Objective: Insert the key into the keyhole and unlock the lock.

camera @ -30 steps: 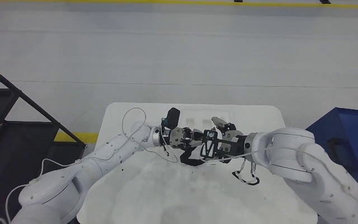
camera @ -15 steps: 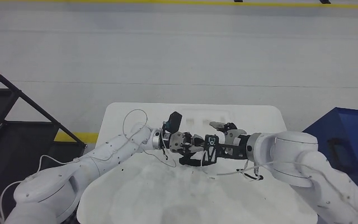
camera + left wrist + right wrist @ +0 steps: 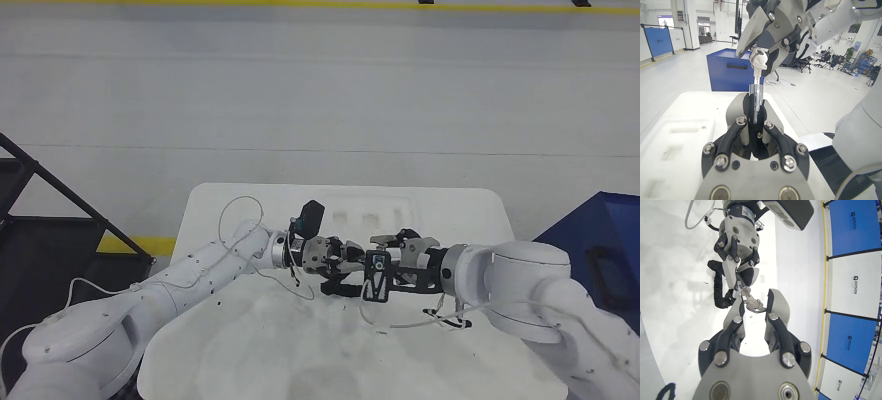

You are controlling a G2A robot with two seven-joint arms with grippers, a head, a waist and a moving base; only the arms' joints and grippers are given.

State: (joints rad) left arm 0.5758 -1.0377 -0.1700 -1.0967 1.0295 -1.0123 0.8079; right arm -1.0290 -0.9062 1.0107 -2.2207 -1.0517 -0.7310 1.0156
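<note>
The lock is a chrome cylinder (image 3: pixel 756 92) on a black sheathed cable (image 3: pixel 717 289). My left gripper (image 3: pixel 755 106) is shut on the cylinder and holds it above the white table (image 3: pixel 250 340), keyhole end facing the other arm. A silver key (image 3: pixel 758 60) sits with its blade in the keyhole (image 3: pixel 744 291). My right gripper (image 3: pixel 755 306) is closing on the key's head, one pad to each side. In the top view the two grippers meet at the table's middle, the left gripper (image 3: pixel 333 254) and the right gripper (image 3: pixel 354 262) tip to tip.
A white foam tray (image 3: pixel 668 136) with rectangular recesses lies behind the left gripper. A blue bin (image 3: pixel 728 72) stands off the table's right side. A small black cord loop (image 3: pixel 440 315) lies under the right forearm. A thin white wire (image 3: pixel 235 215) curls over the left arm.
The right wrist has rolled, swinging its black camera block round, and the right gripper has closed partway. The left gripper stays about where it was, slightly turned.
</note>
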